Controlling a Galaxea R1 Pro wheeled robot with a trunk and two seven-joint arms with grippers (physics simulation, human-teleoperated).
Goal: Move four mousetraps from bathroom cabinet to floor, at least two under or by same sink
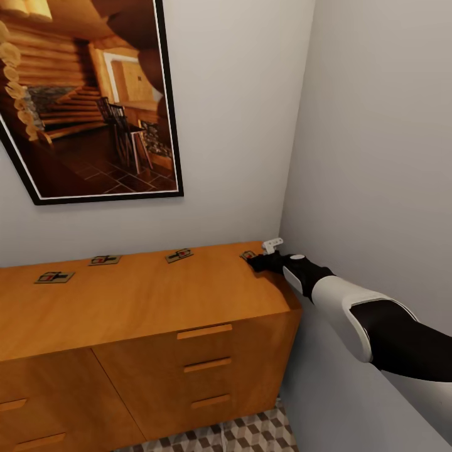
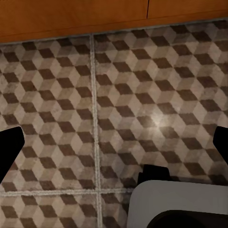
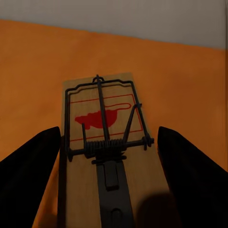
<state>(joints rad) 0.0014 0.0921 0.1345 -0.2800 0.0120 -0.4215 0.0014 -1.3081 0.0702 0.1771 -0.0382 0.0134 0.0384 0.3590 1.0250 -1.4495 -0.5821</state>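
We see the orange-brown wooden cabinet (image 1: 144, 307) standing on the cube-patterned bathroom floor (image 1: 251, 434), pushed against the far wall and into the right corner. On its flat top lie four mousetraps in a row along the far edge: one at far left (image 1: 54, 277), the next (image 1: 105, 259), a third (image 1: 179, 255) right of centre, and the last (image 1: 248, 255) at the right end.

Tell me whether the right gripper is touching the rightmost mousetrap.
Apart: in the right wrist view the right gripper's open fingers flank the mousetrap, bare board showing beside each.
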